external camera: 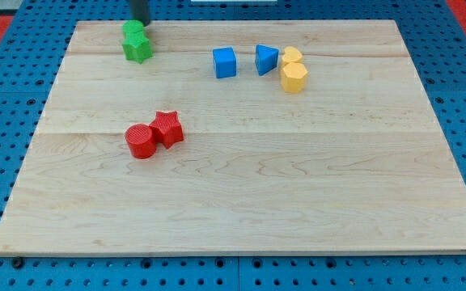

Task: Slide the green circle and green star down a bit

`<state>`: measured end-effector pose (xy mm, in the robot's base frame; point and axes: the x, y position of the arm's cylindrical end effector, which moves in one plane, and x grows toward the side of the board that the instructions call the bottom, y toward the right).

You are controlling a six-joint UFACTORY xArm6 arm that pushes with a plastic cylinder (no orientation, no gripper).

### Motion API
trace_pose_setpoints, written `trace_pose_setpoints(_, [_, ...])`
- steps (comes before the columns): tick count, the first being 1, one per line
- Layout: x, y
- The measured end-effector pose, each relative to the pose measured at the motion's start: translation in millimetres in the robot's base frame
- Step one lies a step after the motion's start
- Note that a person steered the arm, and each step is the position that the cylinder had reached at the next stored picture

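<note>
Where my tip (140, 22) ends — green circle (133, 30)

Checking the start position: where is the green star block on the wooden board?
The green star block sits near the wooden board's top-left edge, touching the green circle block above it, with my tip just behind that pair.

My tip (139, 23) hangs upright at the view's top left, rod cut off above
</note>
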<state>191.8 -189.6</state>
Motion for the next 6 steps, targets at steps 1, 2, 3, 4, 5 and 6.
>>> trace_pose_setpoints(1, [-0.2,-34.2])
trace_pose_setpoints(2, [12.0,-37.2])
trace_pose_setpoints(3, [14.0,-10.4])
trace_pose_setpoints(4, [13.8,2.5])
trace_pose_setpoints(5, [30.7,2.5])
trace_pose_setpoints(6, [55.9,2.5])
